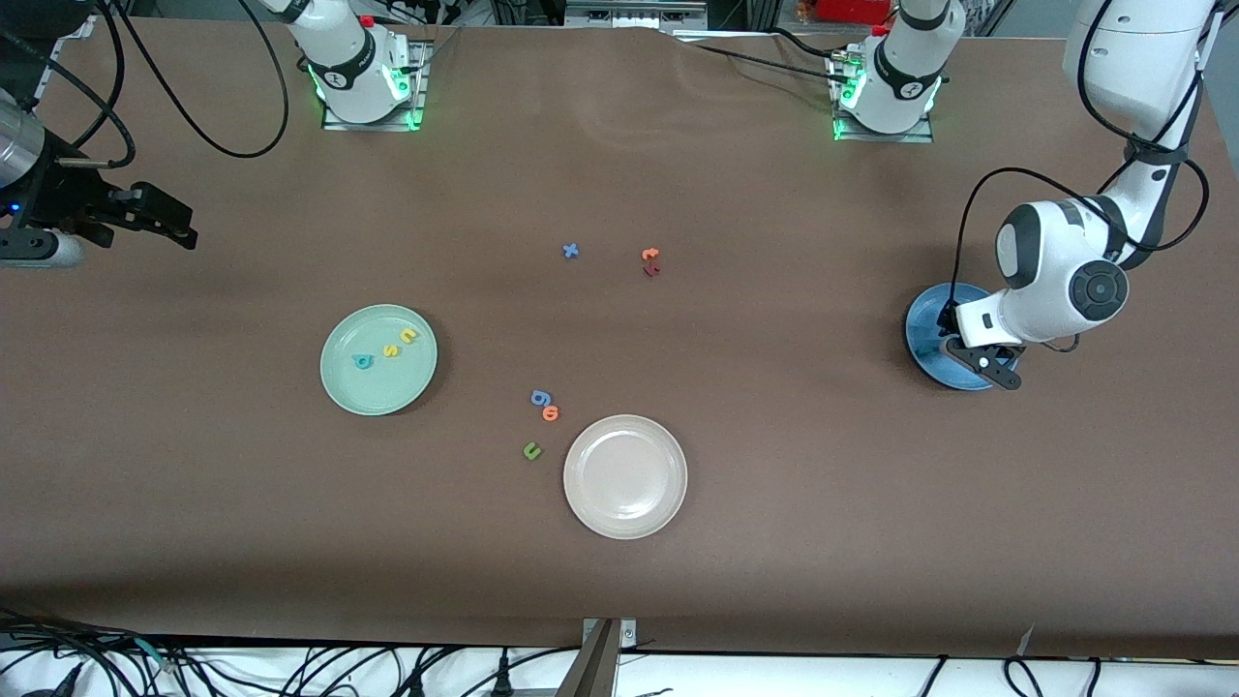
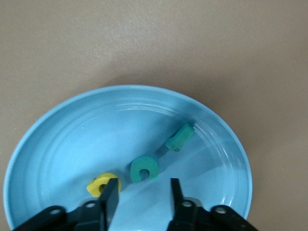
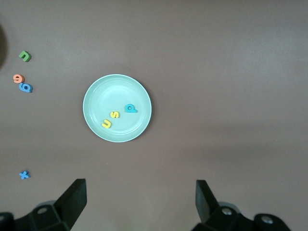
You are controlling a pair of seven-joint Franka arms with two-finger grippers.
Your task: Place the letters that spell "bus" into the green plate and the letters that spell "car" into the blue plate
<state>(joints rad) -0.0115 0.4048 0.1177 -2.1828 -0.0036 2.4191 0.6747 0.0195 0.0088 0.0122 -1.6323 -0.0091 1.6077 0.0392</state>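
The blue plate [image 1: 927,334] lies toward the left arm's end of the table. In it I see a teal "c" [image 2: 144,169], a yellow "a" [image 2: 100,183] and a thin teal "r" [image 2: 180,137]. My left gripper [image 2: 143,192] hovers low over this plate [image 2: 96,139], open, with nothing between its fingers. The green plate [image 1: 373,387] holds a teal "b" [image 1: 364,361], a yellow "s" [image 1: 390,349] and a yellow "u" [image 1: 408,336]. My right gripper [image 3: 140,192] waits open and empty, high at the right arm's end of the table [image 1: 179,227].
A beige plate [image 1: 625,475] lies nearest the front camera. Beside it are a green "u" [image 1: 531,450], an orange letter [image 1: 550,413] and a periwinkle "g" [image 1: 540,397]. Mid-table lie a blue "x" [image 1: 570,251], an orange "t" [image 1: 649,255] and a dark red letter [image 1: 651,269].
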